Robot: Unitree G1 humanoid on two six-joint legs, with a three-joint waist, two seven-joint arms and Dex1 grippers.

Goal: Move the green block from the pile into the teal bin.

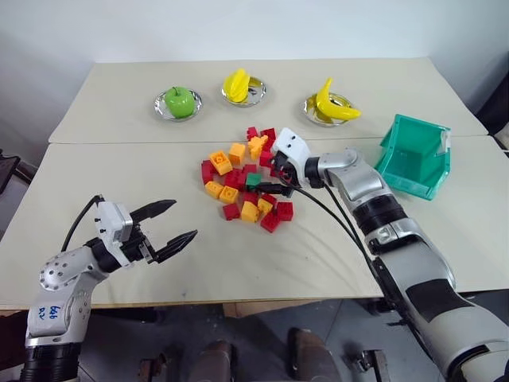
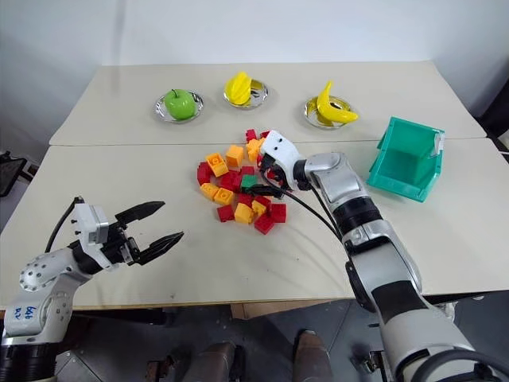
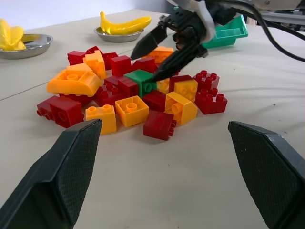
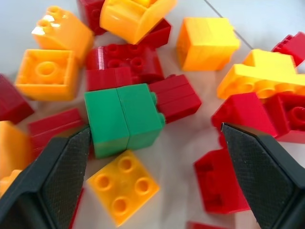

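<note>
right gripper [image 1: 271, 181] extended forward, jaws wide; left gripper [image 1: 176, 225] level, jaws apart.

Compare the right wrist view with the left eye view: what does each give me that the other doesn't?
Right wrist alone: the green block lies on its side, studs facing a red brick.
Left eye alone: the teal bin, fruit dishes, and the open left gripper away from the pile.
Both: the open right gripper over the pile.

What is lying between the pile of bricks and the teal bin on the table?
Between the pile and the teal bin, the table carries no object; the right gripper's arm crosses above that stretch, reaching for the green block, seen in both eye views.
</note>
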